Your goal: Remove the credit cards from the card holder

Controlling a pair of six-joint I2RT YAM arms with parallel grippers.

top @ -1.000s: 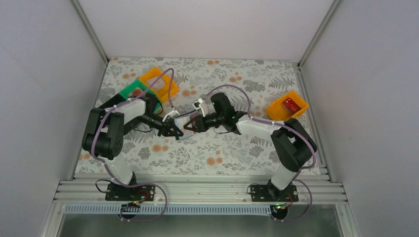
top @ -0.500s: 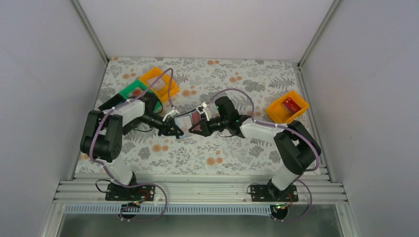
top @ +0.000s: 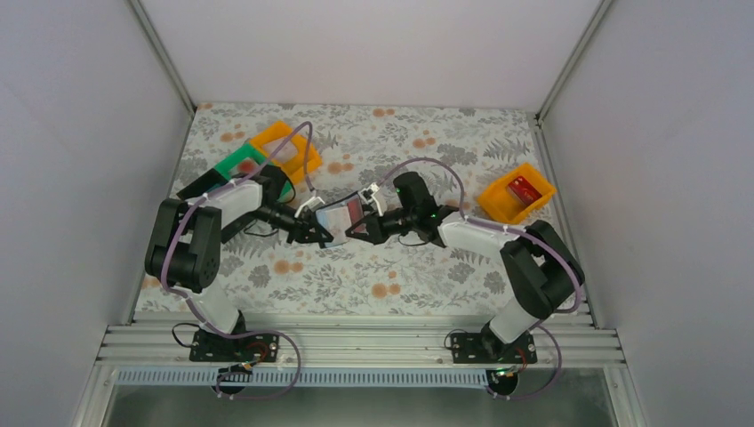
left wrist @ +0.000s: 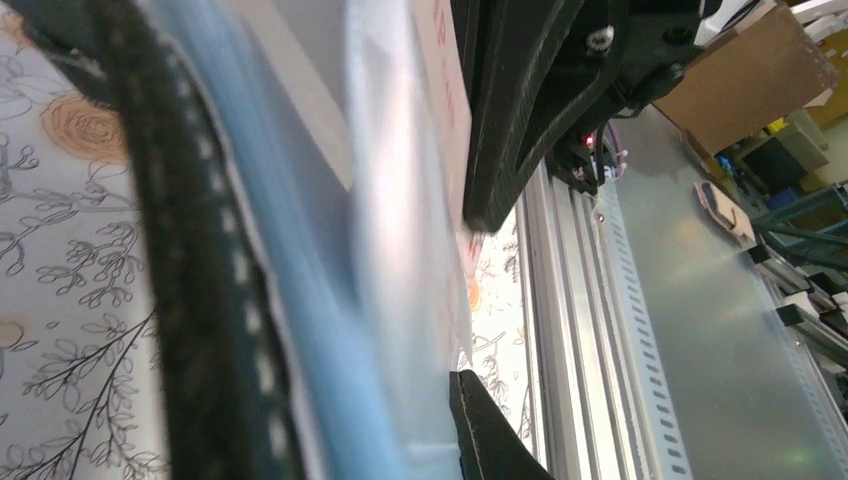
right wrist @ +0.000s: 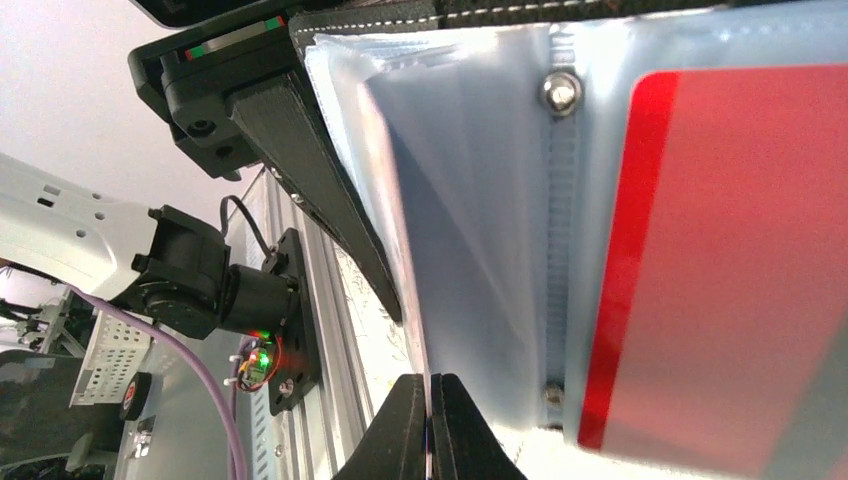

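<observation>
Black-edged card holder [top: 338,216] shows hazy bluish pockets [right wrist: 480,200], red card [right wrist: 740,260] apparently inside.

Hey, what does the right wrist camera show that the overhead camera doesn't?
Only the right wrist, close up: a red card inside a clear pocket, a metal snap, and the right hand pinched on a pale card's edge. Only the overhead: both arms whole, an orange tray far right, a green tray far left. Both: the card holder, gripped by the left hand too.
</observation>
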